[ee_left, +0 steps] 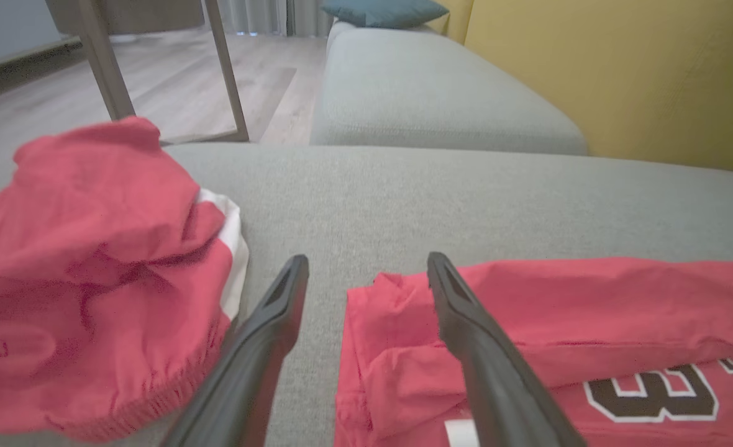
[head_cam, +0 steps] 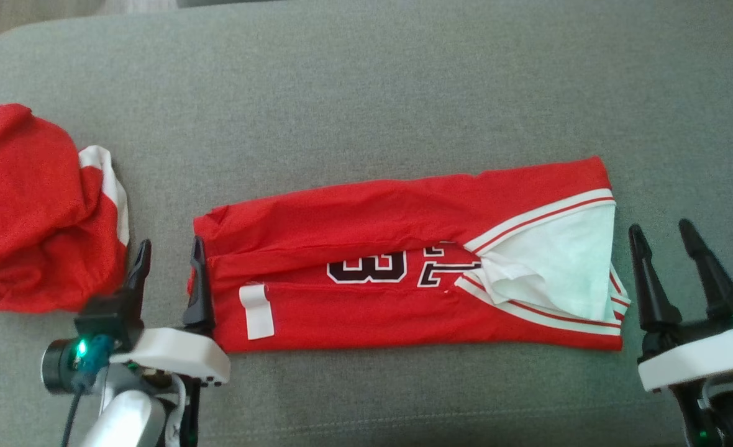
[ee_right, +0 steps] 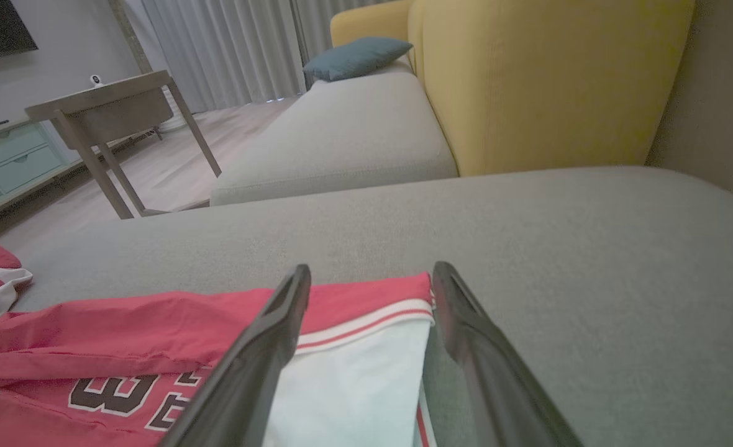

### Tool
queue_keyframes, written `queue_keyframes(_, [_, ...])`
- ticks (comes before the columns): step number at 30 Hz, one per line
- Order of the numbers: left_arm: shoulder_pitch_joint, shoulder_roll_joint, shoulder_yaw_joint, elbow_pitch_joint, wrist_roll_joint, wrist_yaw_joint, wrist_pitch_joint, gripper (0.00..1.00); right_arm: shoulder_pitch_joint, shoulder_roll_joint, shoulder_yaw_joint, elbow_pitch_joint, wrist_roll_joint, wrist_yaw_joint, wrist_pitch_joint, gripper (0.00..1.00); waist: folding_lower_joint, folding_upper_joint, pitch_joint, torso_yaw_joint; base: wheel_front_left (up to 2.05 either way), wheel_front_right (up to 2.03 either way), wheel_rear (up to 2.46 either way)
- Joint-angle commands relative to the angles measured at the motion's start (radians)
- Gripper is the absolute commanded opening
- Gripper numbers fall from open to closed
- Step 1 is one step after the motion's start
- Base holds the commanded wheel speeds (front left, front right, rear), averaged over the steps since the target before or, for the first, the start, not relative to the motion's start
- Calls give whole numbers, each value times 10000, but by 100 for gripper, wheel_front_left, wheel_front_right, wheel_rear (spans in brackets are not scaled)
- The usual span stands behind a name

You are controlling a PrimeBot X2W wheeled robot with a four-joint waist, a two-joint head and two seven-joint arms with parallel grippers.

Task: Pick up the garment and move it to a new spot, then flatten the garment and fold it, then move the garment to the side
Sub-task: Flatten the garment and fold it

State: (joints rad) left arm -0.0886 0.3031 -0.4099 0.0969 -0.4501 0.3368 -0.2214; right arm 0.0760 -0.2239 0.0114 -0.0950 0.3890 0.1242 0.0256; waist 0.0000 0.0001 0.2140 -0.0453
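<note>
A red garment [head_cam: 397,261] with black numerals and white trim lies folded into a long strip across the grey cushion [head_cam: 366,93]; its red cloth also shows under my fingers in the left wrist view [ee_left: 559,323] and right wrist view [ee_right: 155,335]. My left gripper [head_cam: 169,256] stands open at the strip's left end, its right finger [head_cam: 197,285] at the cloth's edge, nothing held. My right gripper [head_cam: 663,233] is open just off the strip's right end, beside the white panel [head_cam: 559,261]. In the wrist views, both the left gripper [ee_left: 366,267] and the right gripper [ee_right: 369,276] show spread fingers.
A second red and white cloth [head_cam: 37,211] lies crumpled at the cushion's left, close to my left gripper. Beyond it stand a yellow sofa back [ee_right: 546,81], a blue pillow [ee_right: 357,56] and a small table [ee_right: 105,105] on the wooden floor.
</note>
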Motion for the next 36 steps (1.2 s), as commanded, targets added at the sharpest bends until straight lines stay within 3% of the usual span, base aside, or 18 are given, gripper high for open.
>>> queue_keyframes(1, [-185, 118, 318, -573, 280, 170, -156, 100, -106, -34, 50, -638, -391, 65, -138, 100, 0, -1, -136, -5, 0, 0, 0])
queue_keyframes(7, [-96, 169, -29, -1328, 793, 413, -108, 100, -64, 336, -46, -1236, -1030, 65, 39, 100, 0, -1, -400, -13, 0, 0, 0])
queue_keyframes(22, [-206, 255, -182, -1554, 943, 591, 161, 100, 40, 574, -112, -1101, -1057, 65, 163, 100, 0, -1, -195, -82, 0, 0, 0])
queue_keyframes(36, [-1035, 31, -395, -1683, 1160, 553, 72, 100, -766, -200, -116, 1039, -432, 65, 1187, 100, 0, -1, 1034, 431, 0, 0, 0])
